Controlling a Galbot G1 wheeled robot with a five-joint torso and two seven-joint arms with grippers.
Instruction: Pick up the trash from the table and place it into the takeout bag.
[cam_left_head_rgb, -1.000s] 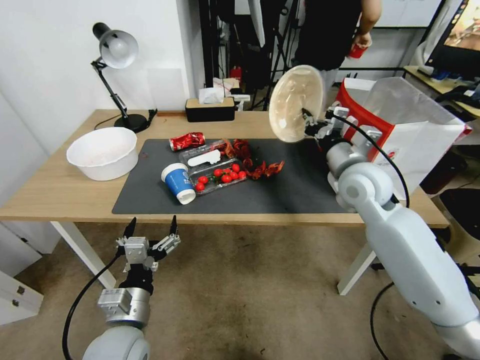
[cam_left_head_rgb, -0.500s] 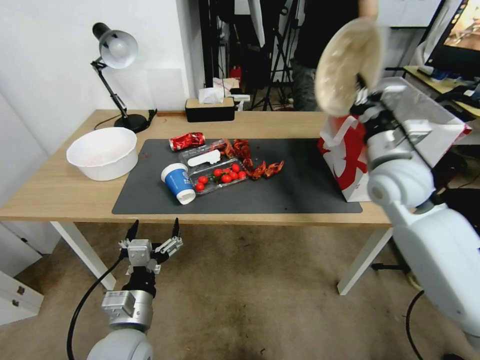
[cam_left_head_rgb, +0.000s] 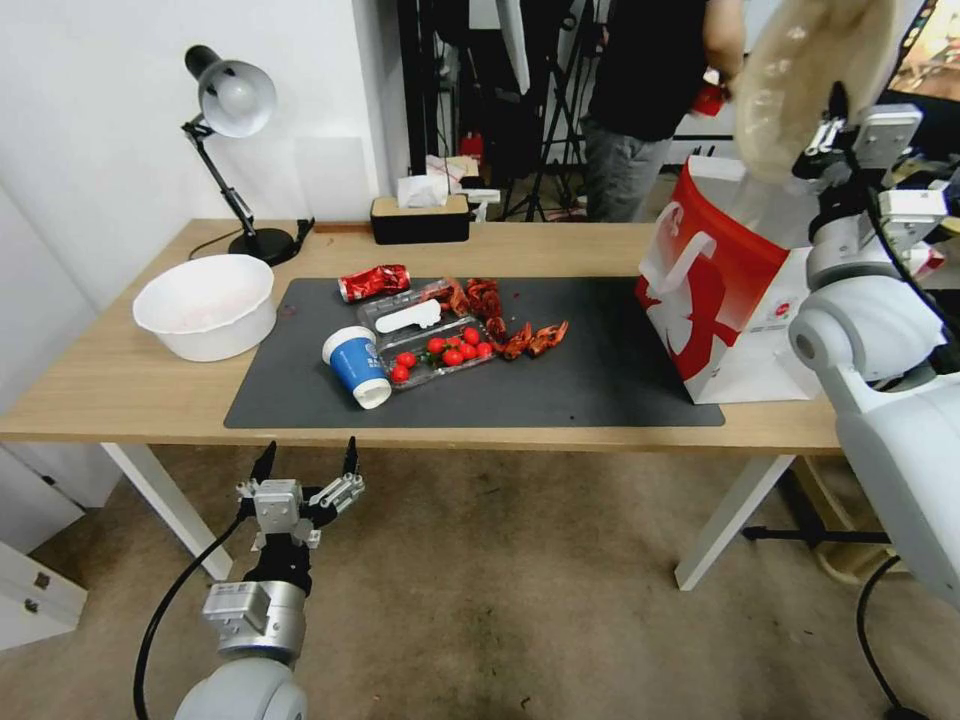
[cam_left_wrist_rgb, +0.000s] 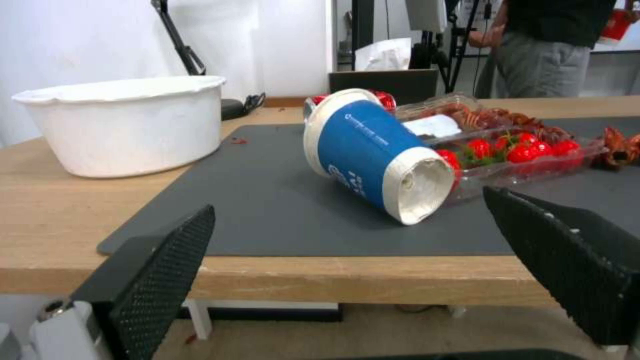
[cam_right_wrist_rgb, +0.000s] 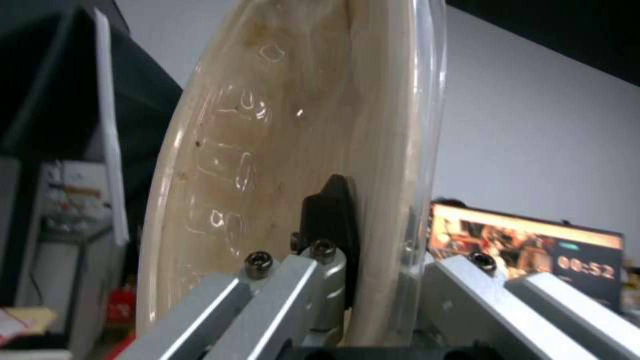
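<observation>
The left pincer (cam_left_head_rgb: 305, 470) is held released in front of the tabletop (cam_left_head_rgb: 120, 380) edge. A white bowl (cam_left_head_rgb: 205, 305) is seen at the left; what it holds cannot be told. On the mat (cam_left_head_rgb: 600, 370) a blue cup (cam_left_head_rgb: 358, 366) lies tipped, its print unreadable, beside a clear tray (cam_left_head_rgb: 440, 352) of red fruit and a red can (cam_left_head_rgb: 374, 282). At the right, a beige bowl (cam_left_head_rgb: 815, 75) is gripped by its rim in the right pincer (cam_left_head_rgb: 828, 125), raised above the red-and-white bag (cam_left_head_rgb: 720, 290), whose small logo cannot be read.
</observation>
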